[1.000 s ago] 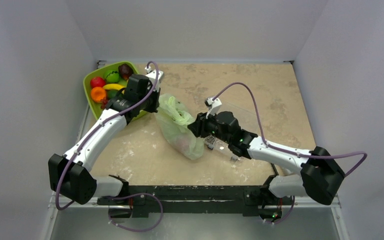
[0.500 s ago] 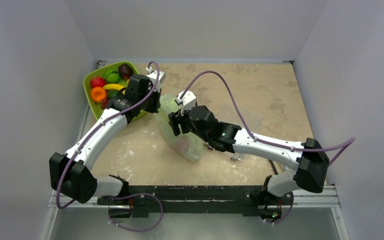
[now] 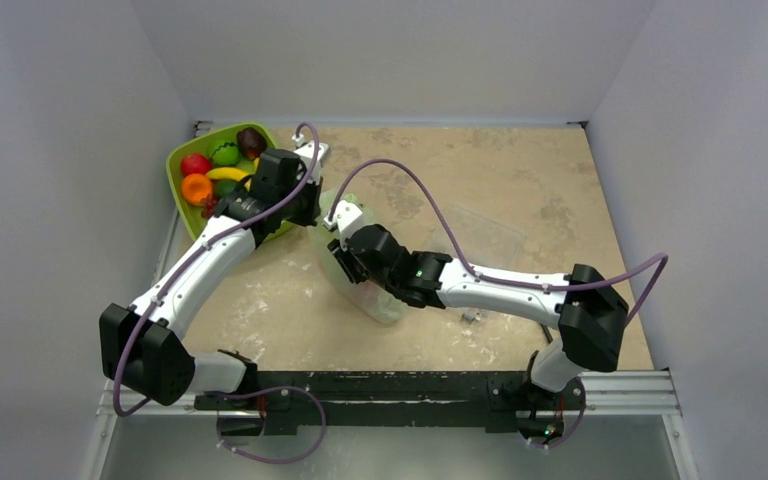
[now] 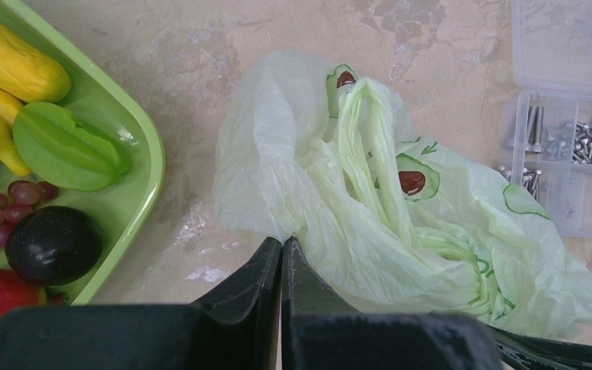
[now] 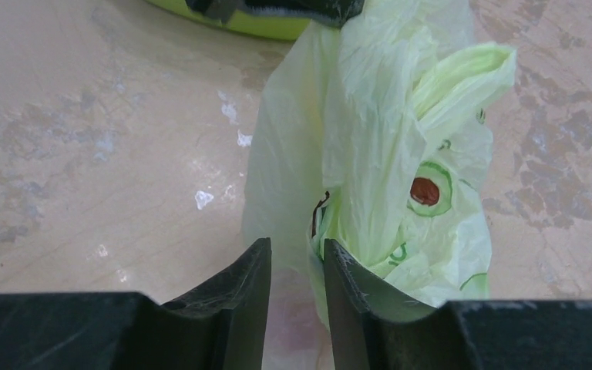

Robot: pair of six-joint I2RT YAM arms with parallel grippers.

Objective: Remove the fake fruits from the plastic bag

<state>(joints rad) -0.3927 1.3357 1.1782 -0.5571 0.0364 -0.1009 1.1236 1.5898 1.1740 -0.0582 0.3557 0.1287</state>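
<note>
The plastic bag, pale green with avocado prints, lies crumpled in the middle of the table. My left gripper is at its far end, and in the left wrist view this gripper is shut on the edge of the bag. My right gripper hovers over the bag's left side. In the right wrist view the right gripper stands open by a narrow gap, with thin film of the bag between the fingers. A faint pink shade shows through that film. The fake fruits are otherwise hidden inside.
A lime green tray of toy fruit sits at the back left, its rim close to my left gripper. A clear box of screws lies right of the bag, partly under the right arm. Grey walls enclose the table.
My right arm swung left from the screw box onto the bag. Its jaws widened on the way, then narrowed again. The left arm stayed still.
</note>
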